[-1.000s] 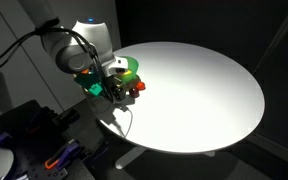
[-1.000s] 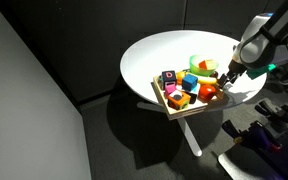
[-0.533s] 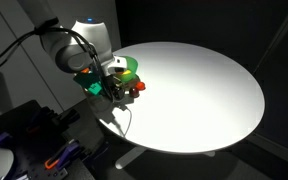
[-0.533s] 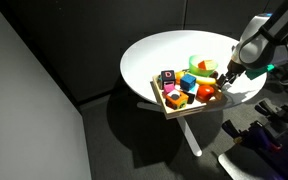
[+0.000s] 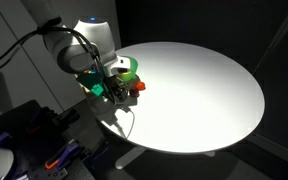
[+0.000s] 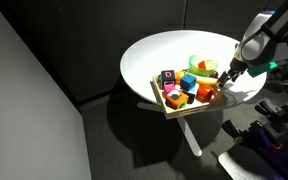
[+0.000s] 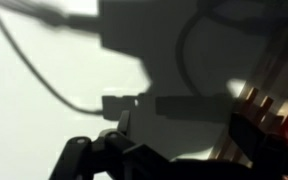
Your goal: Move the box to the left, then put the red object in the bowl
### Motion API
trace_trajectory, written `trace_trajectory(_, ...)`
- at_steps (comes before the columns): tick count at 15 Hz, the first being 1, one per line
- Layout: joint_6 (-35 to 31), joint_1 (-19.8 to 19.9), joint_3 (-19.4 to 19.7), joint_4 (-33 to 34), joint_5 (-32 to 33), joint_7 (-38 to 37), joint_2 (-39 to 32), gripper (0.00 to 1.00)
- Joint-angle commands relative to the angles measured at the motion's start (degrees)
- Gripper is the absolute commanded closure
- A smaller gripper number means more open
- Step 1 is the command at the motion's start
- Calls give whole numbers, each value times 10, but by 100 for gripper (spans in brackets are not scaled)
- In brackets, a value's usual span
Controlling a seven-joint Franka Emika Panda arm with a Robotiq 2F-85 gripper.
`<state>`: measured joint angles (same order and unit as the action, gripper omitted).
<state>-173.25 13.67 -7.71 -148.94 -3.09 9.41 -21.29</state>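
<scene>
The light-brown wooden box (image 6: 174, 104) sits at the table's edge, filled with coloured toy pieces. The red object (image 6: 207, 92) lies in the end of the box nearest the gripper and also shows in an exterior view (image 5: 139, 87). The green bowl (image 6: 202, 66) stands on the table just behind the box and shows in both exterior views (image 5: 130, 68). My gripper (image 6: 224, 82) is low at that end of the box, beside the red object (image 5: 114, 89). In the wrist view the jaws (image 7: 169, 150) are apart and empty, with the box's wooden wall (image 7: 259, 100) by one finger.
The round white table (image 5: 204, 90) stretches wide beyond the box. A yellow piece (image 6: 196, 62) lies by the bowl. Cables and equipment (image 5: 24, 140) sit below the table's edge near the robot's base.
The gripper has shifted very slightly at the box's end. The box, bowl and red object have not visibly moved.
</scene>
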Motion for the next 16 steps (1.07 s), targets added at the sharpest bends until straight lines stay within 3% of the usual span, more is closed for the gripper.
trace_trajectory(1,23,6,10,7,-8,-5,13,0)
trace_trajectory(8,42,3,32,35,-16,-16,6,0)
trace_trajectory(16,131,-2,38,96,-53,-14,-3,0)
